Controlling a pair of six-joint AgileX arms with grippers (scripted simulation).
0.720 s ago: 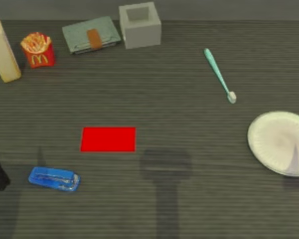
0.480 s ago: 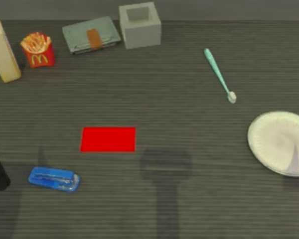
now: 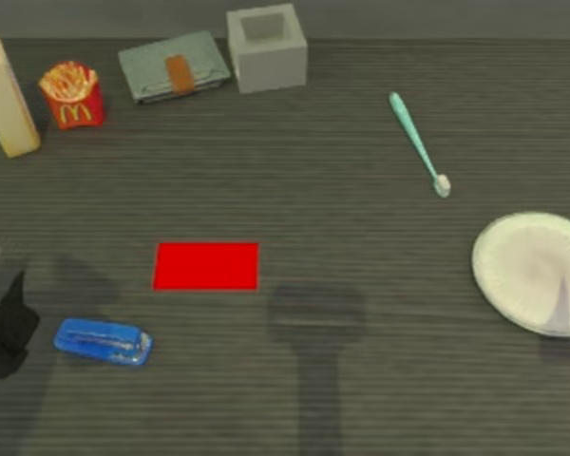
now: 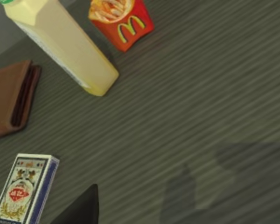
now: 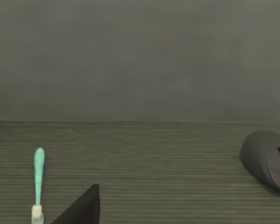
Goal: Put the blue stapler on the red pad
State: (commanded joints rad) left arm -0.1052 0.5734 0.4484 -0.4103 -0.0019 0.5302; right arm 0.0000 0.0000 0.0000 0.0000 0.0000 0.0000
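The left arm's black gripper (image 3: 8,332) sits at the table's left edge in the top view, only partly in frame. Whether its fingers are spread or closed cannot be told, and nothing shows in its hold. Just to its right, close by but apart from it, lies the small bright blue oblong stapler (image 3: 104,342) with its silvery metal strip, flat on the dark striped tabletop (image 3: 361,237). Beyond the stapler, up and to the right and near it without touching, is the flat bright red rectangular pad (image 3: 206,266), bare.

The left wrist view shows a tall pale yellow bottle (image 4: 65,46), a red fries carton with a yellow logo (image 4: 122,21), a brown leather wallet (image 4: 11,98) and a box of playing cards (image 4: 23,189).

The right gripper is out of the top view. Its wrist camera shows a teal toothbrush (image 5: 38,179) and a dark grey computer mouse (image 5: 268,158).
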